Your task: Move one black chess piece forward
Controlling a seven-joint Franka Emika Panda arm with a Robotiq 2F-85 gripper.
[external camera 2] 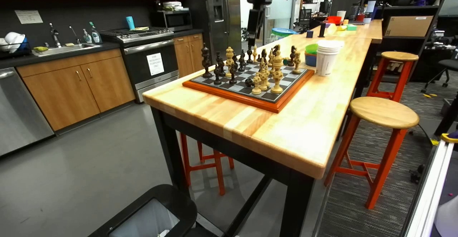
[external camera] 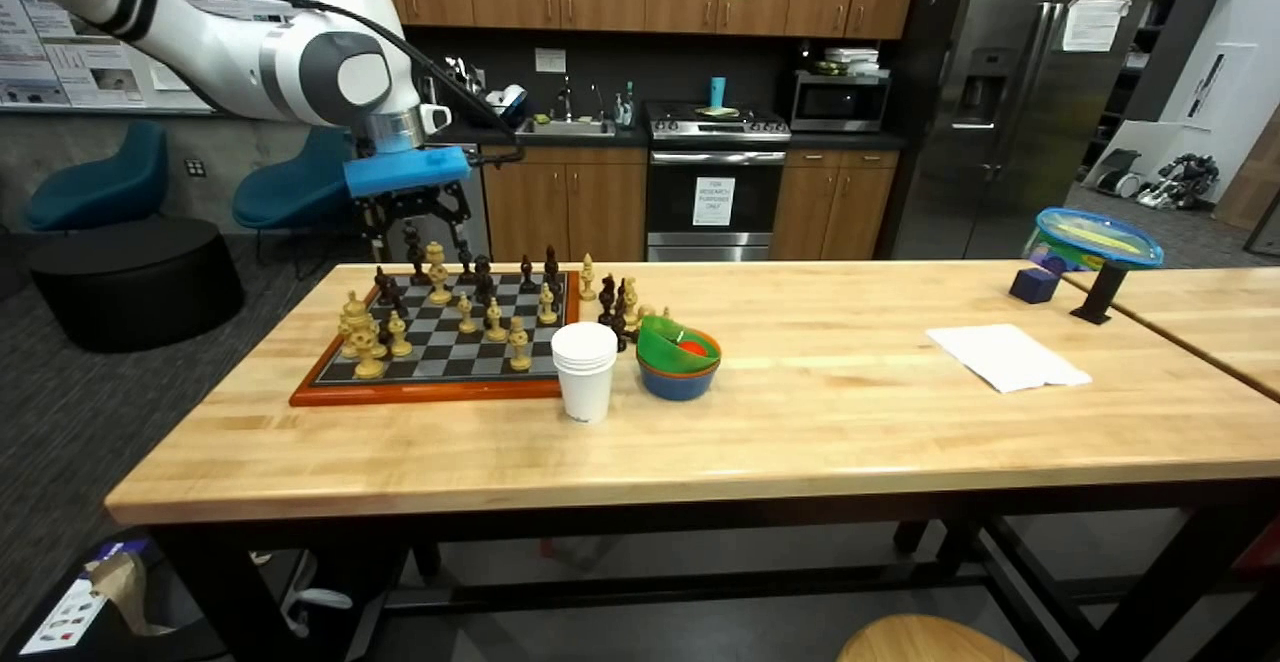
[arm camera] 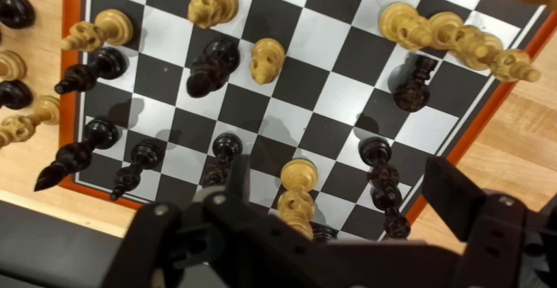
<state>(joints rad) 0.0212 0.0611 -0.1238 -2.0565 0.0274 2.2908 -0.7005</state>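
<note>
The chessboard with an orange-red rim (external camera: 430,393) lies at one end of the wooden table; it shows in both exterior views (external camera 2: 229,96) and the wrist view (arm camera: 73,1). My gripper (arm camera: 337,166) is open and empty above the board. In the wrist view a black piece (arm camera: 375,149) and another black piece (arm camera: 386,196) stand between the jaws, nearer the right finger. A tan piece (arm camera: 299,174) also stands between them. A black piece (arm camera: 222,149) is partly hidden by the left finger. One black piece (arm camera: 412,87) lies on its side. In an exterior view my gripper (external camera: 420,240) hangs over the board's far edge.
Tan pieces (arm camera: 267,61) and other black pieces (arm camera: 214,64) stand close by on the board. Several pieces (external camera: 610,302) stand off the board beside white cups (external camera: 583,372) and stacked bowls (external camera: 678,380). Paper (external camera: 1008,357) and a purple block (external camera: 1034,285) lie farther along the table.
</note>
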